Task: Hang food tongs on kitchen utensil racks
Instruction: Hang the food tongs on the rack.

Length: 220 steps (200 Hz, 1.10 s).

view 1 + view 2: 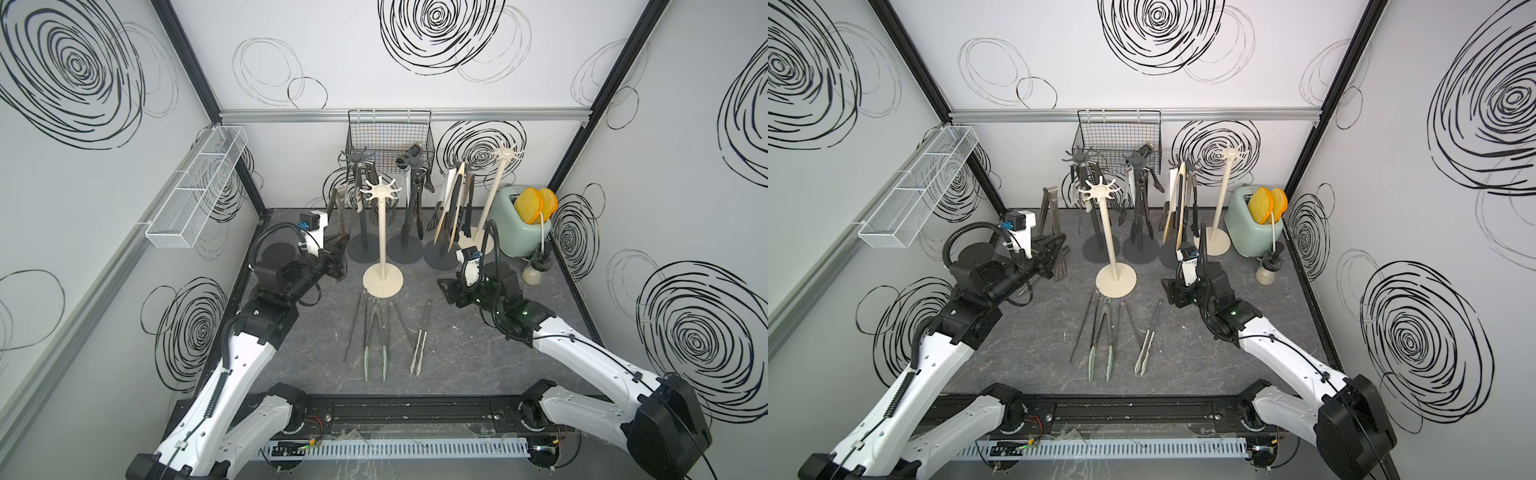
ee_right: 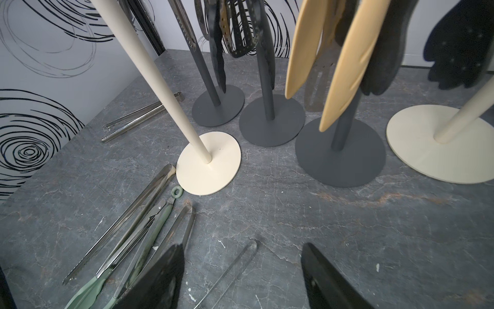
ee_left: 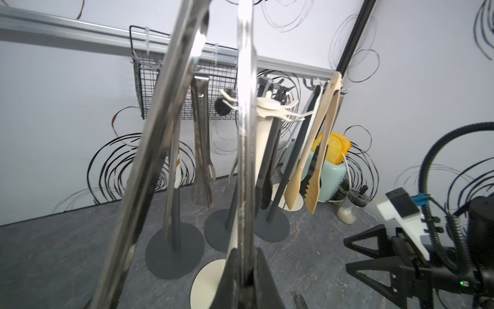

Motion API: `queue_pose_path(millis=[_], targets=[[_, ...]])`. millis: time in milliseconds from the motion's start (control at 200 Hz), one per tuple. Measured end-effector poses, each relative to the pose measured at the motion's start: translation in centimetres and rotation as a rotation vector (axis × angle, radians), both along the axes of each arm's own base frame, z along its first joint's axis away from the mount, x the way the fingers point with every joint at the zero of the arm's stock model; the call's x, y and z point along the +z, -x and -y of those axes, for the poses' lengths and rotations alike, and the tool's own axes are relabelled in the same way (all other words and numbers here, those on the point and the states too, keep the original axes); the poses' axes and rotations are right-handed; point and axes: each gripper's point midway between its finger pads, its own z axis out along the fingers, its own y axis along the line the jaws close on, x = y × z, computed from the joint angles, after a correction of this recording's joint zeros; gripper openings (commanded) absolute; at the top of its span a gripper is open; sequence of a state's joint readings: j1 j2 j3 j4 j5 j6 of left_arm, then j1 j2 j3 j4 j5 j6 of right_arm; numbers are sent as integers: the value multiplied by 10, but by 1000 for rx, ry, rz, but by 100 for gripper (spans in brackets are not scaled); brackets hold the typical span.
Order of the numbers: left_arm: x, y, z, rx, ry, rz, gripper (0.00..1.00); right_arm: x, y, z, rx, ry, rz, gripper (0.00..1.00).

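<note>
Food tongs [image 3: 244,160] blurred, ends cut off, half-hiding cream rack [image 3: 267,107].

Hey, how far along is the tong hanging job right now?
Done: the three dark grey racks at the back carry hanging tongs. In hand: the left gripper is shut on steel tongs; the right gripper is open. Left: at least four loose tongs lie on the table, and the front cream rack looks bare.

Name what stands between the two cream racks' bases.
A dark grey rack's base, with tan tongs hanging over it, sits between the near cream base and the far cream base, plainest in the right wrist view.
</note>
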State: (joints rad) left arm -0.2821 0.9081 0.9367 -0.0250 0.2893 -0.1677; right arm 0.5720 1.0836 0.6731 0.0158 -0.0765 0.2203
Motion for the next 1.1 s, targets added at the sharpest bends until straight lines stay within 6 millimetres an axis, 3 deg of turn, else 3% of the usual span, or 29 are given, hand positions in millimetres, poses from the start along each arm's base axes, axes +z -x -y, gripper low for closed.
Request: queue_pose_path(millis=[235,1101], targets=[[-14,-10,22,-90,-5,-30,0,0,2,-2,17,-7,-4,71],[-25,-45,39,-118,-15,-61,0,0,1,-2,22,-14,-8,71]])
